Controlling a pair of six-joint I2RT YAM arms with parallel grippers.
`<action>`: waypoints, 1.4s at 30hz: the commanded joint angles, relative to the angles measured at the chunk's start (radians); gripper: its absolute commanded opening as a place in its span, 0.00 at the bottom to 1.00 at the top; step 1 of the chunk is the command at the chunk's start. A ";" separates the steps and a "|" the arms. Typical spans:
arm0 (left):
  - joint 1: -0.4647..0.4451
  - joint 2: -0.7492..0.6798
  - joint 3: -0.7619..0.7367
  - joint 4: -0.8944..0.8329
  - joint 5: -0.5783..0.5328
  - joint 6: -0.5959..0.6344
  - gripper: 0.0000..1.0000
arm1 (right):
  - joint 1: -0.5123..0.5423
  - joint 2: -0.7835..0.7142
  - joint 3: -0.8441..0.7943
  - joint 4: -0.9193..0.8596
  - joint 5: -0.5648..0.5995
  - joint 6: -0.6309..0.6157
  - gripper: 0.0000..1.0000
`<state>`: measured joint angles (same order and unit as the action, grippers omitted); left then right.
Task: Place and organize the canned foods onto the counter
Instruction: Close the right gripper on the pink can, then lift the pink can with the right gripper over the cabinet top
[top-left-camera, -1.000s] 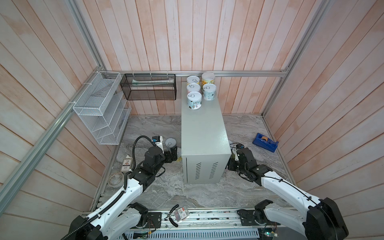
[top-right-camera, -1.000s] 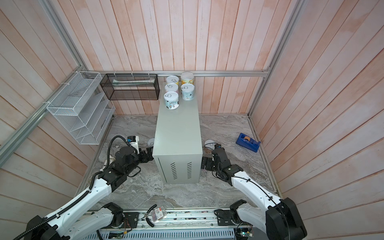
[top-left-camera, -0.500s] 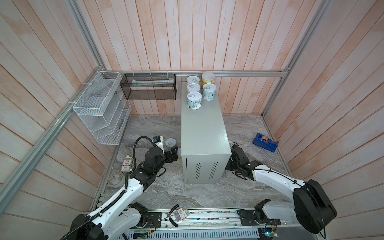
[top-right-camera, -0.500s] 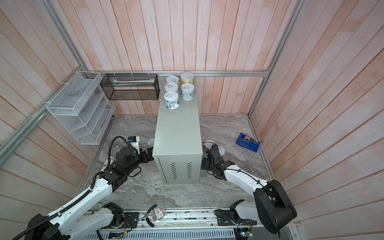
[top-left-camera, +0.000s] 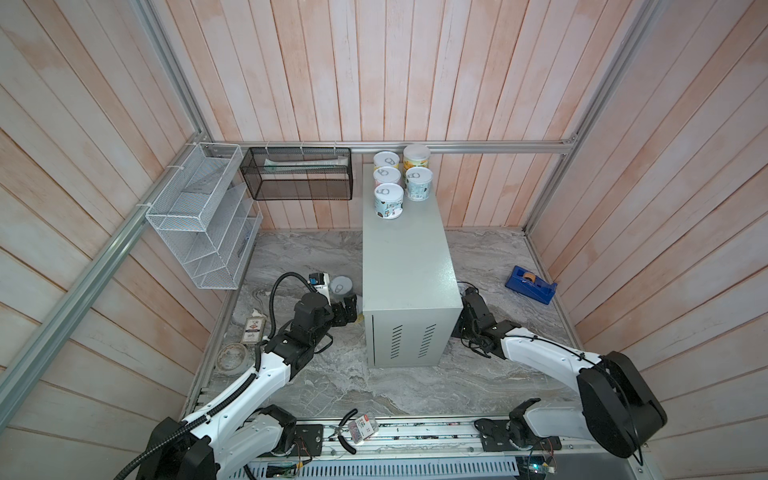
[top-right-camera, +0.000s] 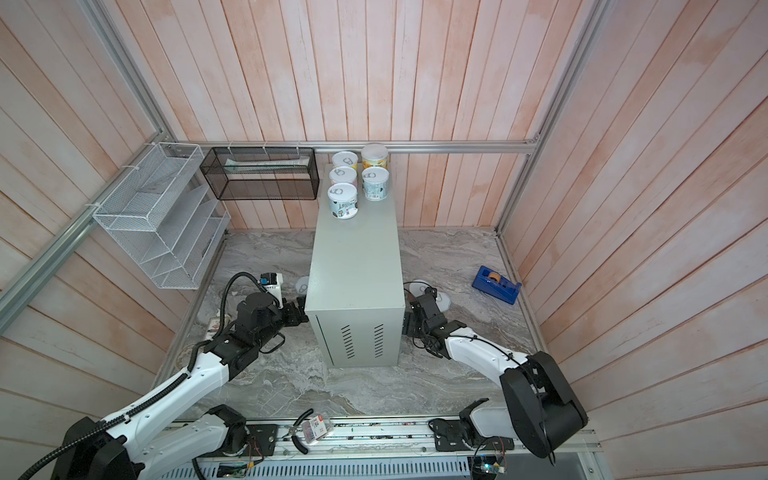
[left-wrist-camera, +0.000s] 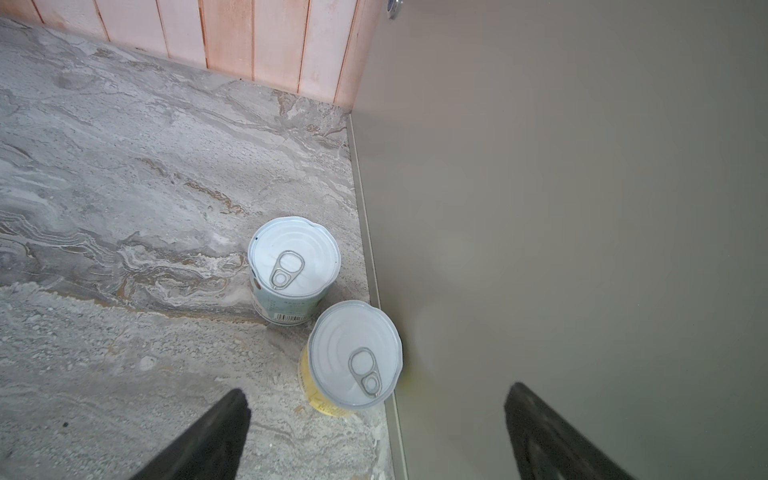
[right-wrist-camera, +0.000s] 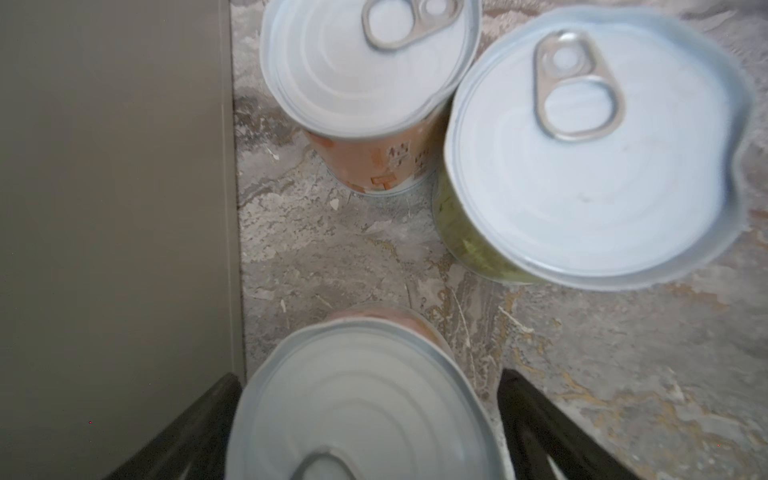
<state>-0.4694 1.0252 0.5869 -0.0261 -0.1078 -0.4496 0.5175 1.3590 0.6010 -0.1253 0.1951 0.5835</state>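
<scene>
Canned foods: five stand upright in two rows at the back of the counter; five more are visible on the grey marble surface at its foot.
Left of the counter: a pale-blue can and a yellow can, both upright; the yellow one is at the counter's side wall, touching or nearly so.
Right of the counter: an orange can, a green can and, nearest the wrist, a pink can.
Left gripper: released and empty, jaws wide, the yellow can just ahead of them.
Right gripper: spread around the pink can, not clamped; floor shows between the can and one finger.
Step in hand: probably the right arm's pick of the pink can.
Doing it well: sink the fingers below the lid's rim onto the labelled wall, centre the can, then close evenly so it does not tip.
Clearance: one finger runs close to the counter's wall; keep it off the metal while closing.
Lift: go straight up before swinging, since the orange and green cans stand just ahead and the counter's top is high.
Placement: set it upright in front of the existing rows, where the top is bare.
</scene>
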 joint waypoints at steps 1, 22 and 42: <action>0.007 -0.005 0.004 0.027 -0.001 0.005 0.98 | 0.004 0.047 0.008 0.023 0.012 -0.013 0.94; 0.007 -0.039 0.004 0.025 0.000 0.014 0.96 | 0.004 -0.132 0.067 -0.143 -0.015 -0.030 0.00; 0.007 -0.049 0.053 -0.030 0.007 0.051 0.96 | -0.034 -0.357 0.677 -0.674 -0.046 -0.291 0.00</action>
<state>-0.4694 0.9932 0.6071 -0.0395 -0.1074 -0.4152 0.4885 0.9974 1.1774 -0.7231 0.1307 0.3588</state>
